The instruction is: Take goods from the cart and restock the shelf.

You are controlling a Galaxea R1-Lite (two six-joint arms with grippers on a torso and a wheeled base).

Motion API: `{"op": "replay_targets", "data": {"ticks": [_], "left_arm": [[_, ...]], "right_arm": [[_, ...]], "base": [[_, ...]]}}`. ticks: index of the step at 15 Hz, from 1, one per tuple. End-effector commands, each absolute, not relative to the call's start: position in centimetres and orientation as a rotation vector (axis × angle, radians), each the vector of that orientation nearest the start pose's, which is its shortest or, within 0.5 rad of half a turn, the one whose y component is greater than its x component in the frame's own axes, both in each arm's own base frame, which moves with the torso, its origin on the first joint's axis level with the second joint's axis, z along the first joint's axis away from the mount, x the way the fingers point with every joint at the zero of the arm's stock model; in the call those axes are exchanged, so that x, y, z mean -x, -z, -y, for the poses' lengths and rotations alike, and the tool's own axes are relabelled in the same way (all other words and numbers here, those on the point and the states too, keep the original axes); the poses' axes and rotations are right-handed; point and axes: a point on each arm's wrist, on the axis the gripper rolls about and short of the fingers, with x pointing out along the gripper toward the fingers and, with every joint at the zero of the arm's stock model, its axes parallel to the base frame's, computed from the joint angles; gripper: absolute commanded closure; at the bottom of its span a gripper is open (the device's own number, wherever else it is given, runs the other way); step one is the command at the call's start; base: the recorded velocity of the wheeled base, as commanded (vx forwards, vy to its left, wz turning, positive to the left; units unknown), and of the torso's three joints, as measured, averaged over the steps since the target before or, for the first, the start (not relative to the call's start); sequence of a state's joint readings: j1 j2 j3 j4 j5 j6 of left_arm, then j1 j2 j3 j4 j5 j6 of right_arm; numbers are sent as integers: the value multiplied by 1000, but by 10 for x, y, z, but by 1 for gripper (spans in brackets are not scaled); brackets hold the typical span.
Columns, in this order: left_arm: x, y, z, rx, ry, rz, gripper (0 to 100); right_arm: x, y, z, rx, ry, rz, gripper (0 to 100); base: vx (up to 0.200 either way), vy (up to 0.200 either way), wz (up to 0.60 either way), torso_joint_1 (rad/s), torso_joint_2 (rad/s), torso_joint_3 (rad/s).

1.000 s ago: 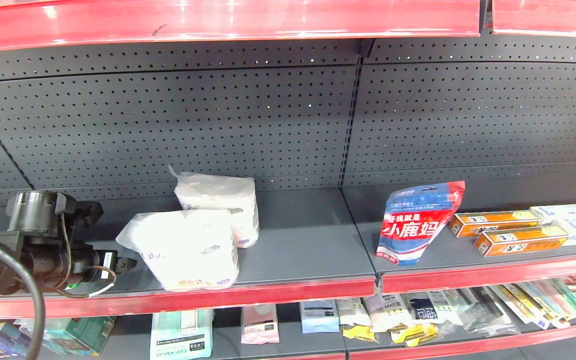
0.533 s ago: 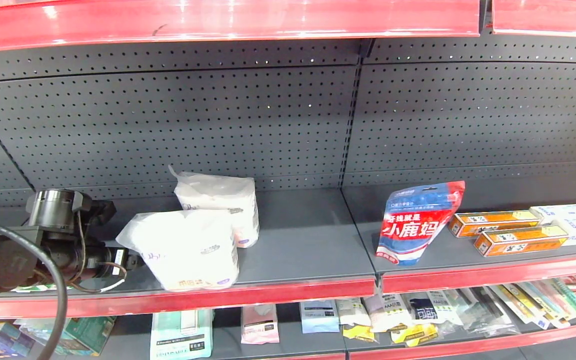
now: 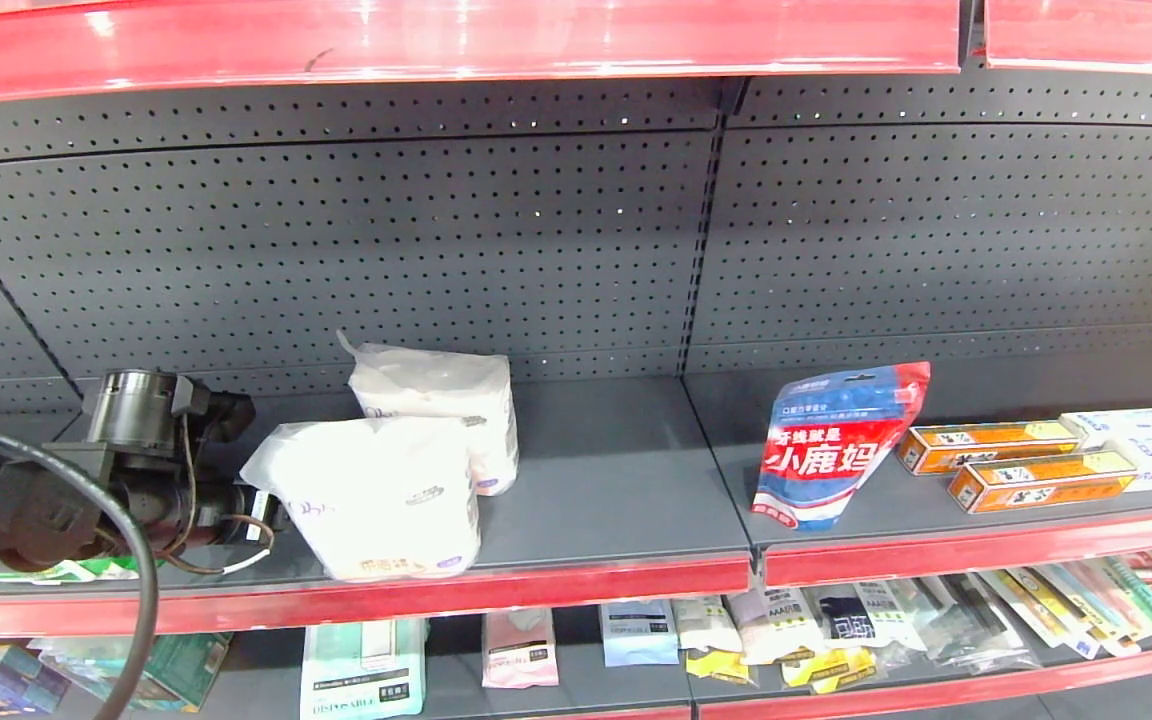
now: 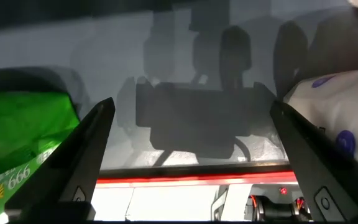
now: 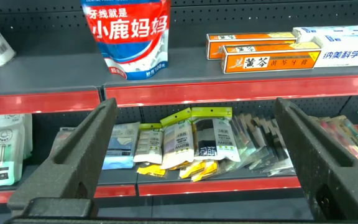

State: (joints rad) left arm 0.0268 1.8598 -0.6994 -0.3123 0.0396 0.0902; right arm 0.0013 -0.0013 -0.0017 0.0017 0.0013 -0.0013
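Grey metal shelf with red edge point(image 3: 616, 520) is carrying the goods. Left gripper point(image 4: 191, 109) is hovering released above it, white plastic-wrapped tissue pack point(image 3: 376, 500) just beside at 3 o'clock, green packet point(image 4: 17, 155) at 8 o'clock. Right gripper point(image 5: 196, 109) is staying spread, empty.

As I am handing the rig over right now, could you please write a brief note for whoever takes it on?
Left gripper: jaws open, empty, low over the shelf, between a green pack and the front white pack.
Right gripper: jaws open, empty, facing the shelf front.
Goods: the rear white pack stands behind the front one; further right are a blue and red pouch and orange boxes.
Done: these goods are on the shelf.
Left: probably nudge the front white pack further right, then fetch more from the cart.
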Motion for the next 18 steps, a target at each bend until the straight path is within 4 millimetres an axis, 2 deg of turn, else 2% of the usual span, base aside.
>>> {"op": "replay_targets", "data": {"ticks": [1, 18], "left_arm": [[-293, -80, -6, -94, -16, -850, 0], [-293, -81, 9, -117, 31, -846, 0]], "right_arm": [[23, -76, 0, 2, -3, 0, 0], [23, -76, 0, 2, -3, 0, 0]], "base": [[0, 0, 0, 0, 0, 0], [0, 0, 0, 0, 0, 0]]}}
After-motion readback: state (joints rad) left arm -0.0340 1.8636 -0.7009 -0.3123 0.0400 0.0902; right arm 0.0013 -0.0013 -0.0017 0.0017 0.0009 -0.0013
